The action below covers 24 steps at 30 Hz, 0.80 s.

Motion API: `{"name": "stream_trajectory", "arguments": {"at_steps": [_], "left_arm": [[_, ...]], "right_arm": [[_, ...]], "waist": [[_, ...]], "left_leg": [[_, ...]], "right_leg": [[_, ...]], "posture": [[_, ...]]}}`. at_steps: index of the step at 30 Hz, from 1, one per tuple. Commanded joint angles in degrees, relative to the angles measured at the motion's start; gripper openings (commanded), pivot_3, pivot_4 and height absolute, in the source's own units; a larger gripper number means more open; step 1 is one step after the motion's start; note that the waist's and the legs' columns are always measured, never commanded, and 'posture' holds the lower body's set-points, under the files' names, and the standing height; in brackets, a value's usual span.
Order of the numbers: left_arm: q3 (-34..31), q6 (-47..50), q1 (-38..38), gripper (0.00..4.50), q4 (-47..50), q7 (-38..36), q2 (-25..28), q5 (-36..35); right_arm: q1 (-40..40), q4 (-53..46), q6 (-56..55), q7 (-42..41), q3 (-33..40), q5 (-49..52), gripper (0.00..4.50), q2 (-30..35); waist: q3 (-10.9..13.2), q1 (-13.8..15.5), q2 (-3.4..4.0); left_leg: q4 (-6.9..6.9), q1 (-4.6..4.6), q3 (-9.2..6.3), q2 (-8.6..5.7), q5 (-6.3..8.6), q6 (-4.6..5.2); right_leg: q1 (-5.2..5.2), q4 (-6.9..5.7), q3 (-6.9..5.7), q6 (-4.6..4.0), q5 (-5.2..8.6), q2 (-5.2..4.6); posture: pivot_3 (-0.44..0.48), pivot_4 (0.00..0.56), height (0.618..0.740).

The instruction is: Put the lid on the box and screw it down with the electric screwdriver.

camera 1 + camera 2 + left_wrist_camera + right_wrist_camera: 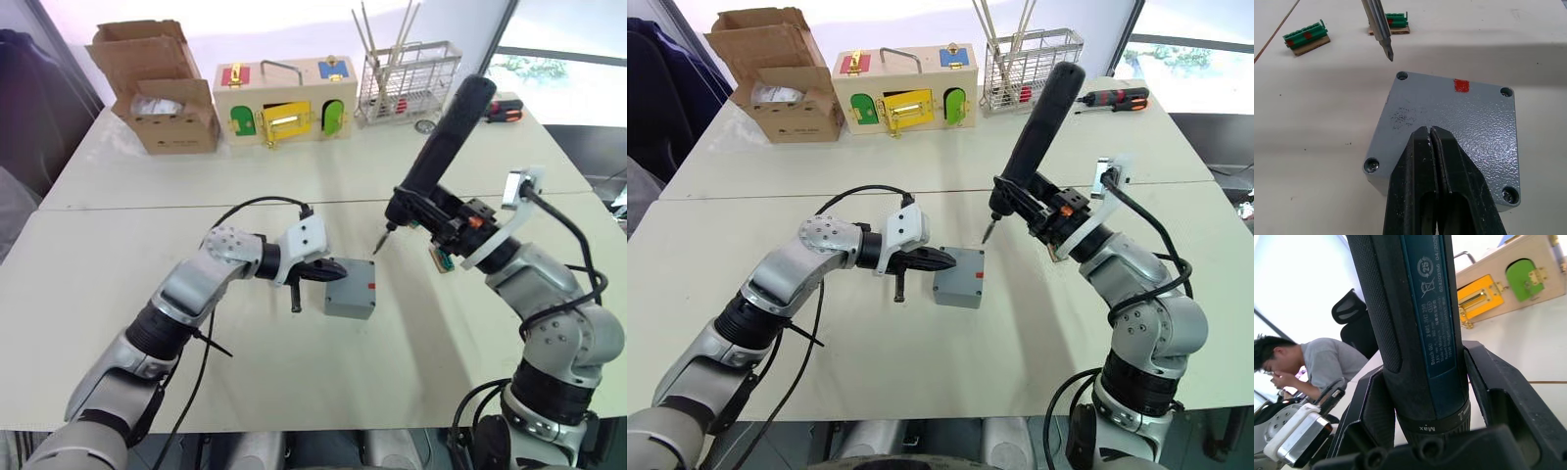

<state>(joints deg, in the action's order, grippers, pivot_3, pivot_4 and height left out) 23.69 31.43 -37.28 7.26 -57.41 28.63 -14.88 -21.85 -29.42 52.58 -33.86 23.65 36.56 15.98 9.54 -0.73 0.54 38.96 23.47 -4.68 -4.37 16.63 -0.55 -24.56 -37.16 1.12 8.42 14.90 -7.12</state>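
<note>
The grey box (350, 292) stands on the white table near its middle, with the lid (1449, 127) on top and a screw hole at each corner. A small red mark (1461, 85) shows near one edge. My left gripper (1430, 131) is shut, its fingertips resting on the lid from the box's left side. My right gripper (427, 208) is shut on the electric screwdriver (441, 142), which tilts up and to the right. The metal bit (1382, 29) hangs at about lid height, close to the lid's far corner hole (1401, 76), not touching it.
At the table's back stand an open cardboard box (162, 88), a wooden latch box (284, 103) and a wire rack (407, 83). A red-and-black screwdriver (1112, 98) lies at the back right. Two green terminal blocks (1305, 41) lie to the right of the box. A seated person (1308, 367) is off to one side.
</note>
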Motion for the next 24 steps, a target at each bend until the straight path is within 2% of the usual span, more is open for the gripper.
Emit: {"name": "stream_trajectory", "arguments": {"at_steps": [1,11,24], "left_arm": [[-0.34,-0.34,1.18,0.00,1.37,-0.33,0.38,0.71],[-0.80,0.44,1.77,0.00,2.50,-0.29,0.50,0.75],[-1.08,1.05,2.12,0.00,3.46,0.03,0.23,0.64]], "right_arm": [[0.41,-1.90,-2.86,0.52,-0.87,2.73,1.89,1.02],[3.42,-0.41,-6.12,0.94,-3.37,3.94,1.89,4.18],[4.50,2.35,-11.70,2.61,-6.75,2.70,1.89,5.23]], "waist": [[0.00,-0.01,0.00],[0.00,0.02,0.00],[-0.01,0.05,-0.01]], "left_leg": [[0.00,0.00,-0.01,0.00,0.00,0.00],[0.00,0.00,-0.01,0.00,0.00,0.01],[0.01,-0.02,-0.01,0.00,0.00,0.01]], "right_leg": [[0.00,0.00,0.00,0.00,0.00,0.00],[0.01,0.02,-0.01,0.00,0.00,0.00],[0.02,0.05,-0.01,0.00,0.00,0.00]], "posture": [[0.000,0.150,0.730],[0.000,0.150,0.730],[0.000,0.150,0.730]]}}
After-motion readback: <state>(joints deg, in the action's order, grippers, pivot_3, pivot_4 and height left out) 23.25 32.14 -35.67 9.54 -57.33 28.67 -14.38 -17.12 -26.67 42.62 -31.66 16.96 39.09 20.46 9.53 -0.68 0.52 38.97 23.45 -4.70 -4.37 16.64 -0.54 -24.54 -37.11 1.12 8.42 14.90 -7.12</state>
